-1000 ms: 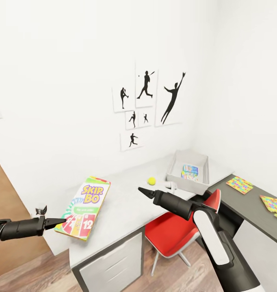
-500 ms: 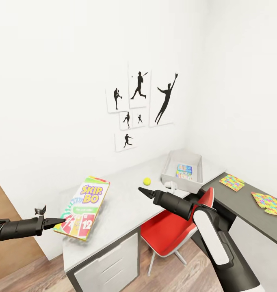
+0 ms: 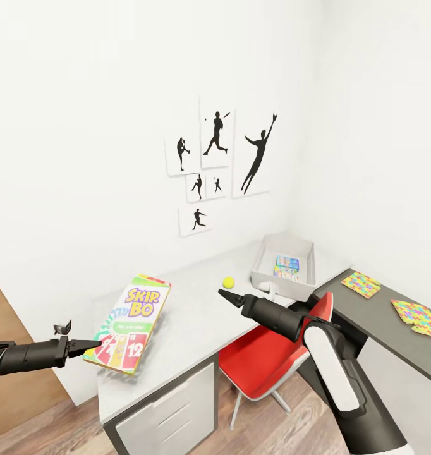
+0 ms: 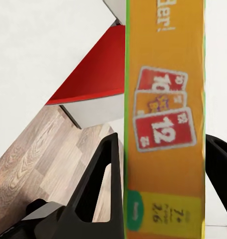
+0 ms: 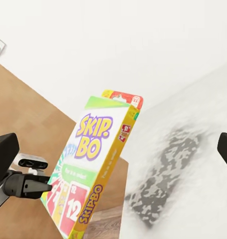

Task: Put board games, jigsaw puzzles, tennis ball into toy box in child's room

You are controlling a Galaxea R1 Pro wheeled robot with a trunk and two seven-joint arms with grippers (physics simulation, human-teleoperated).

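Gripping the Skip-Bo box (image 3: 130, 323) by its near edge, the left claw (image 3: 92, 345) holds it tilted above the worktop (image 3: 190, 316). The right claw (image 3: 227, 296) hovers near the tennis ball (image 3: 228, 282), its fingers spread wide open. Farther back, the toy box (image 3: 285, 260) holds a colourful box.

Child's bedroom: baseball silhouette prints (image 3: 215, 167), desk (image 3: 190, 316), toys.

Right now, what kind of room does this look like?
Most likely a child's bedroom or playroom: baseball-player silhouette prints on the white wall, a Skip-Bo game, jigsaw puzzles and a toy box on an L-shaped desk.
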